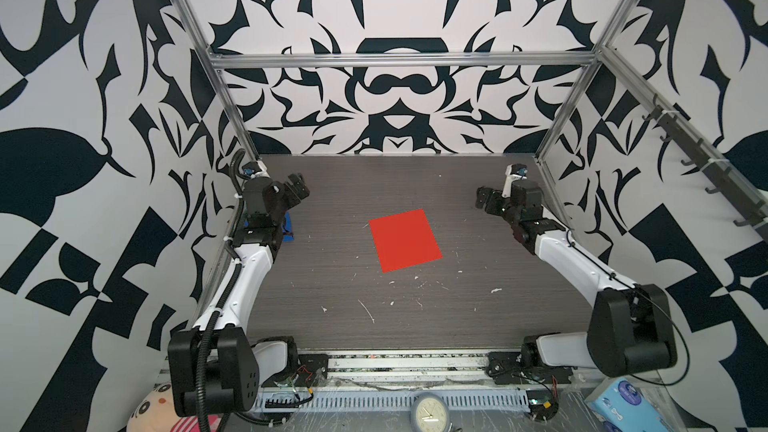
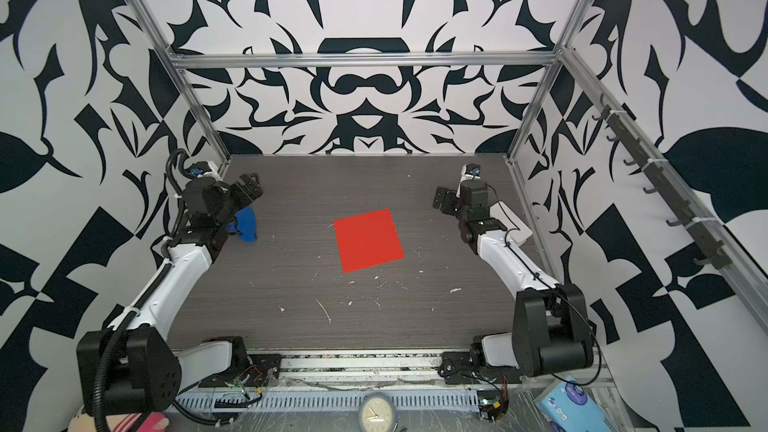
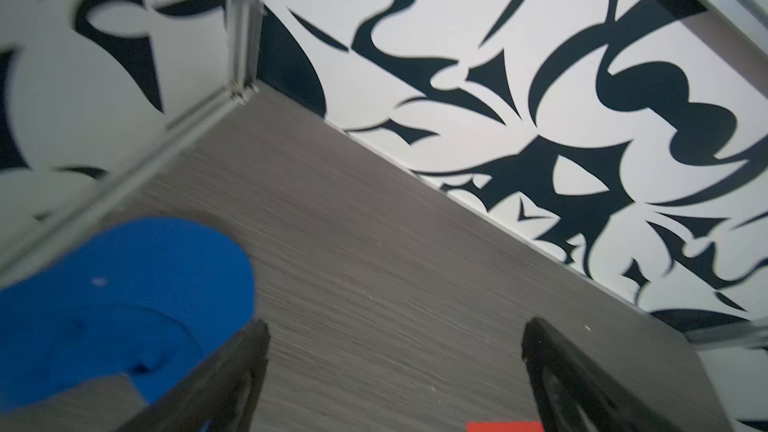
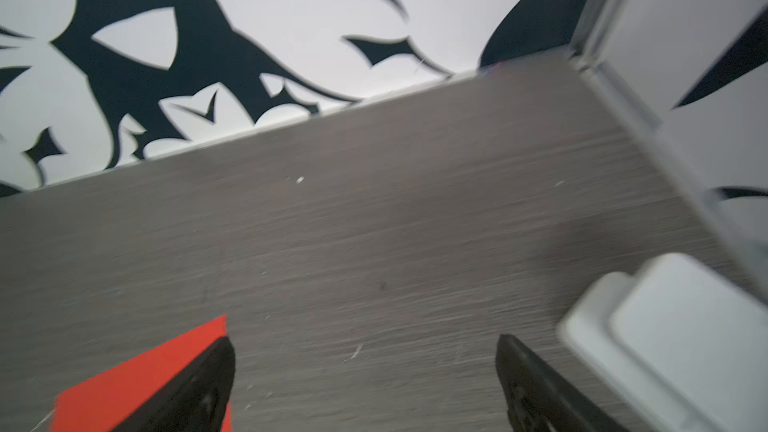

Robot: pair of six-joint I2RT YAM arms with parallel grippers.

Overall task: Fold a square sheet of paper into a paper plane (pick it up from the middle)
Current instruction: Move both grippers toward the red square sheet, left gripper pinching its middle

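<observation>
1. Top views: in both, the square sheet of paper lay flat and unfolded near the middle of the dark wood-grain table, turned slightly askew and touching nothing else.
   - The left gripper hung near the far left corner and the right gripper near the far right corner. Each was well apart from the sheet.
   - From here the fingers were too small to tell how they stood.
   - A blue cloth lump lay on the table beside the left arm.
   - In a top view a white box lay beside the right arm, close to the metal frame.
   - White flecks dotted the nearer half of the table.
2. Left wrist: the left gripper had its two black fingers spread wide, with only bare table between them.
   - The blue cloth lump sat just beside one finger, blurred. Whether they touched could not be told.
   - Only a thin sliver of the red sheet showed, next to the other finger.
3. Right wrist: the right gripper also had its fingers spread apart, pinching nothing.
   - One corner of the sheet lay flat on the table, partly hidden behind one finger.
   - The white box lay beside the other finger, apart from it.
</observation>
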